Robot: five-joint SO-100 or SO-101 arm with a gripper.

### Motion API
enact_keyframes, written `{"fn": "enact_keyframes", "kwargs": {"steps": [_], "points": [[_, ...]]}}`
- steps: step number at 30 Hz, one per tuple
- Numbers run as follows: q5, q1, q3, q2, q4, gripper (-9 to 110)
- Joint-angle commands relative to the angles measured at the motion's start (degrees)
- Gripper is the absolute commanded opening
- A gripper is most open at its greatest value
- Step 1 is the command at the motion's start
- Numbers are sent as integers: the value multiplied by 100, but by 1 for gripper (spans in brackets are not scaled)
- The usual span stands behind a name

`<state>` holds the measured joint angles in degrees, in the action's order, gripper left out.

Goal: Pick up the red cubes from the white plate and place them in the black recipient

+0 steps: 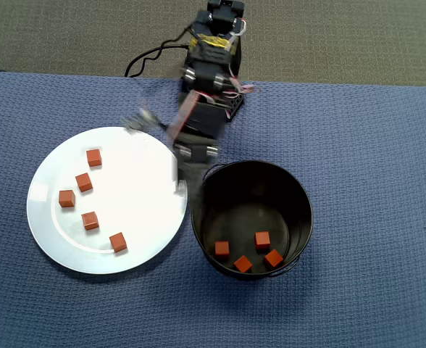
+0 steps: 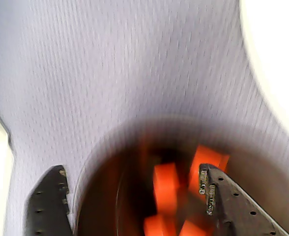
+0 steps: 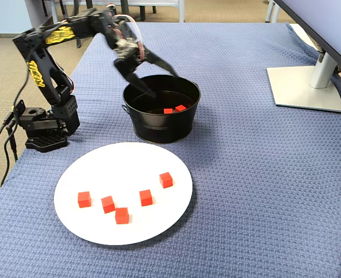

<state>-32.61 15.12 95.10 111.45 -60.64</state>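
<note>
in the overhead view, the white plate (image 1: 53, 163) is seen at the left on the blue woven cloth (image 1: 372, 145), and five red cubes are counted on it, scattered over its left half: one at the top (image 1: 93, 157), one below it (image 1: 84, 182), one at the far left (image 1: 67, 198), one lower down (image 1: 90, 220) and one near the bottom rim (image 1: 118, 242). just right of the plate stands the black pot (image 1: 300, 196), its wall nearly touching the plate's rim; four red cubes are counted on its floor (image 1: 262, 240), grouped toward the lower side. the same five cubes are counted on the plate in the fixed view, while only two are visible inside the pot there. the gripper (image 3: 159, 78) is held above the pot's far-left rim with its jaws spread apart and nothing between them; in the wrist view the two dark fingers (image 2: 48, 206) are seen wide apart over the blurred pot.
</note>
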Motion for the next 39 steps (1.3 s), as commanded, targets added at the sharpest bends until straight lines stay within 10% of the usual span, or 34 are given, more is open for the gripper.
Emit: {"fn": "enact_keyframes", "kwargs": {"steps": [1, 12, 39], "points": [[-905, 1204, 580, 466, 694, 20], [-3946, 3006, 2795, -114, 3252, 24], [-5106, 3938, 2892, -2118, 4957, 22]]}}
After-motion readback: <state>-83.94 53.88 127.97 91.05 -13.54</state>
